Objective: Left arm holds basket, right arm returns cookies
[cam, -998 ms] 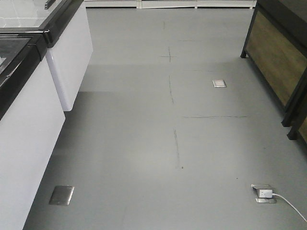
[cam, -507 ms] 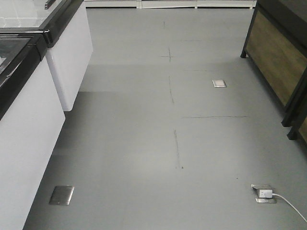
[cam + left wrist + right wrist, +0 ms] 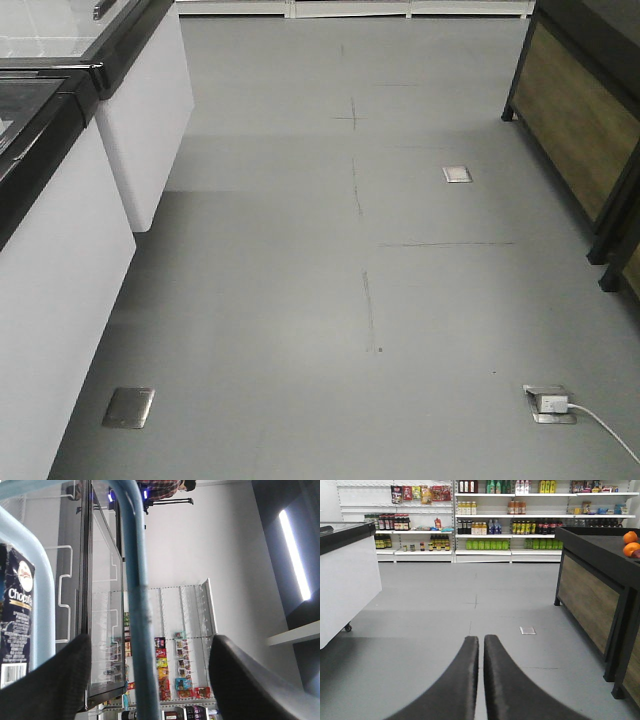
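Note:
In the left wrist view, a light blue hoop handle of the basket (image 3: 134, 580) runs between the two fingers of my left gripper (image 3: 150, 640). The jaws stand wide apart and do not press on the handle, so the gripper is open. A second hoop handle (image 3: 45, 595) curves at the left. Behind it stands the dark navy cookies box (image 3: 17, 615) with its round white logo and barcode. In the right wrist view, my right gripper (image 3: 481, 639) is shut with nothing in it, pointing along the grey floor. The front view shows neither arm.
White chest freezers (image 3: 60, 250) line the left of the aisle. A black stand with wood panels (image 3: 575, 130) is on the right and carries oranges (image 3: 631, 542). A floor socket with a white plug (image 3: 550, 403) sits near right. Stocked shelves (image 3: 485, 530) close the far end.

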Available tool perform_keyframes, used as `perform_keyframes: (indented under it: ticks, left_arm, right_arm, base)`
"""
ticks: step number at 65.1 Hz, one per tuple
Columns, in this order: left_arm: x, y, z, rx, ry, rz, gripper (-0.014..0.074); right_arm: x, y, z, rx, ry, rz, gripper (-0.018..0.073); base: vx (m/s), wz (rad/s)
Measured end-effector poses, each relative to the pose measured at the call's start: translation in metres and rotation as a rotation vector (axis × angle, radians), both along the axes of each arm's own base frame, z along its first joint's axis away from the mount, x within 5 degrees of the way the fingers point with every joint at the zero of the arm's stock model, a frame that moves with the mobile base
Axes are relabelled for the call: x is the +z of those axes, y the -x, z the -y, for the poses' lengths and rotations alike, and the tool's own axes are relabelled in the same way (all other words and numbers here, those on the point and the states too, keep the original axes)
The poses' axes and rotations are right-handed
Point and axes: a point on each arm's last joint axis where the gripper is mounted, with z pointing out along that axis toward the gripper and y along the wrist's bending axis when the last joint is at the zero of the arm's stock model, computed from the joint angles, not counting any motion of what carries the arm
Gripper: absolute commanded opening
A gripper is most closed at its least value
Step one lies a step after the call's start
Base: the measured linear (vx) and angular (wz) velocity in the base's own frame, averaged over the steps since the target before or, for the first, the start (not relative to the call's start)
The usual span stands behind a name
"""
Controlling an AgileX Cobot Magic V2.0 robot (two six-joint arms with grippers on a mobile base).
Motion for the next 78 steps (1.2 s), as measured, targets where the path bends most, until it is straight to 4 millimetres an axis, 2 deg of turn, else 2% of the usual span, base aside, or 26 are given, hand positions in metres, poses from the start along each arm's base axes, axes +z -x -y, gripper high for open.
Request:
perform_keyframes:
  ticks: [35, 71, 78]
  left_arm:
    - [-0.0021, -0.0014, -0.0012, 0.002, 0.000, -0.002, 0.0164]
    - [-0.0018, -0.0010, -0.0016, 0.009, 0.016, 0.018, -0.0007]
    - [-0.0012, -0.0009, -0.0018, 0.011, 0.017, 0.028, -0.0007]
  right_arm:
    - [0.0000, 0.0000, 0.0000, 0.000, 0.000, 0.000, -0.0006]
    - [0.0000, 0.0000, 0.0000, 0.000, 0.000, 0.000, -0.0006]
    - [0.0000, 0.0000, 0.0000, 0.000, 0.000, 0.000, -0.0006]
  base:
    - [0.00, 0.00]
    - [0.00, 0.00]
    - [0.00, 0.00]
